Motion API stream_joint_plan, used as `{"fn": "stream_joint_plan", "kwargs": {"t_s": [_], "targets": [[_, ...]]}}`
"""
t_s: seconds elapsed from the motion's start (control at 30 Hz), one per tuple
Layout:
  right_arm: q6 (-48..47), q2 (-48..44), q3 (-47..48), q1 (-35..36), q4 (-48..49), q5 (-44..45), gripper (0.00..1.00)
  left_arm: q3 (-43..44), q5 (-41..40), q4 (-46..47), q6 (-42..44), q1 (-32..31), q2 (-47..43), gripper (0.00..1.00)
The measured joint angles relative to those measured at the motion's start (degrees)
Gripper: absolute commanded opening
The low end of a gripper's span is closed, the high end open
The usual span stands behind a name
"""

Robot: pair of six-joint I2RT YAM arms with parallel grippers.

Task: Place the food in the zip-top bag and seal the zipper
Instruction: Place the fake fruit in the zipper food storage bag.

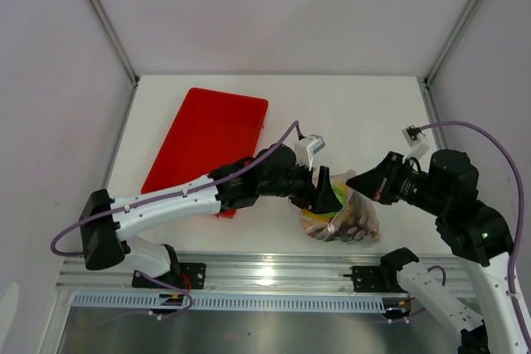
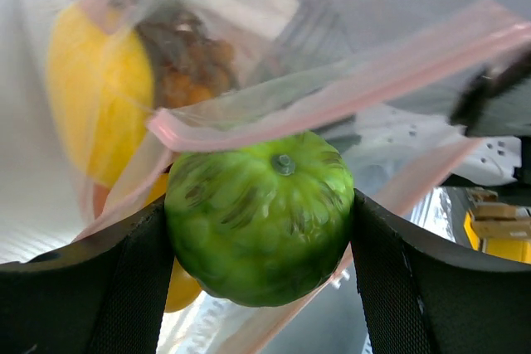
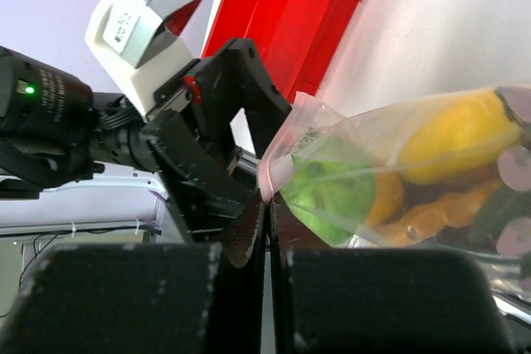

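Note:
The clear zip-top bag sits between the two grippers near the table's front edge, with the yellow mango, orange fruit and brown grape cluster inside. My left gripper is shut on the green lime and holds it at the bag's mouth, partly past the pinkish zipper. The lime also shows through the plastic in the right wrist view. My right gripper is shut on the zipper edge of the bag and holds the mouth up.
The red tray lies at the back left of the table, beside the left arm. A metal rail runs along the front edge below the bag.

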Motion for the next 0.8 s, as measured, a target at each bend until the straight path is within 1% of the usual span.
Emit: {"fn": "stream_joint_plan", "kwargs": {"t_s": [0.13,0.2,0.23,0.3,0.8], "targets": [[-0.02,0.59,1.31,0.00,-0.20,-0.02,0.00,0.22,-2.27,-0.24,0.07,-0.02,0.42,0.73],[-0.04,0.63,1.60,0.00,-0.20,0.02,0.00,0.31,-2.82,-0.35,0.17,-0.02,0.46,0.91],[-0.04,0.59,1.60,0.00,-0.20,0.02,0.00,0.31,-3.06,-0.42,0.22,-0.02,0.46,0.93],[-0.04,0.50,1.60,0.00,-0.20,0.04,0.00,0.31,-3.82,-0.81,0.63,-0.04,0.46,1.00],[-0.07,0.42,1.60,0.00,-0.28,0.02,0.00,-0.11,-5.60,-2.91,1.73,-0.07,-2.16,0.99]]}}
